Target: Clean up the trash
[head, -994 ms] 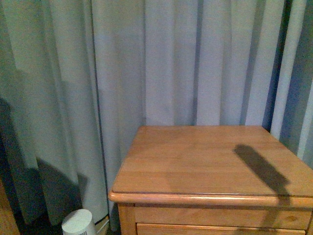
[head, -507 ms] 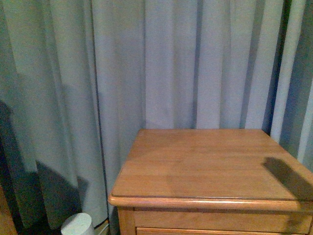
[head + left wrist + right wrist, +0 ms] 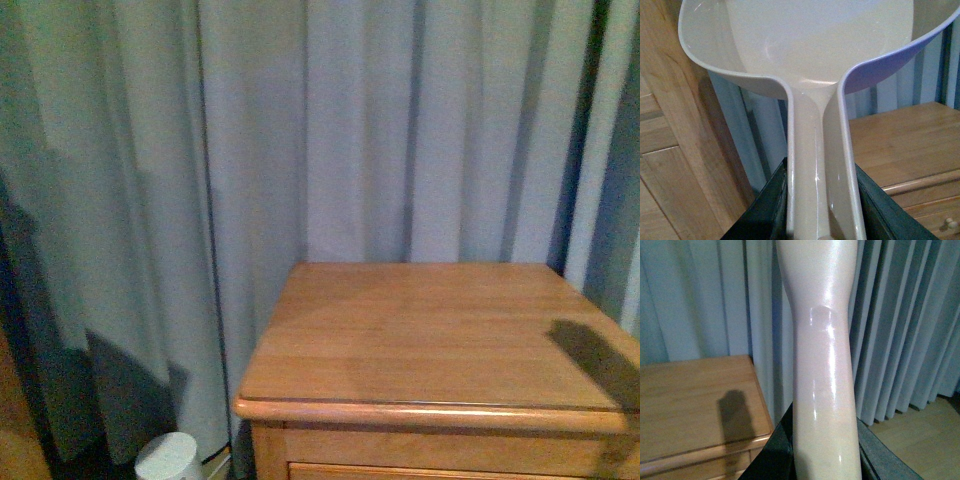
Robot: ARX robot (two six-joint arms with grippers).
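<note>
left end effector [image 3: 821,212] clamps dustpan [image 3: 820,50] | right end effector [image 3: 825,457] clamps pale handle [image 3: 822,340] (glossy)

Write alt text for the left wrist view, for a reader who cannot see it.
The left pincer grips the handle of a pale beige plastic dustpan, whose visible scoop looks empty. Behind it hang grey-blue curtains, with a wooden nightstand on one side and a wooden panel on the other.

Dim bluish light is falling across the curtain [image 3: 400,130], and the front view is looking grainy. A dark shadow [image 3: 592,362] is lying near the cabinet top's [image 3: 420,330] right edge. Glare is streaking the pale handle [image 3: 826,390].
</note>
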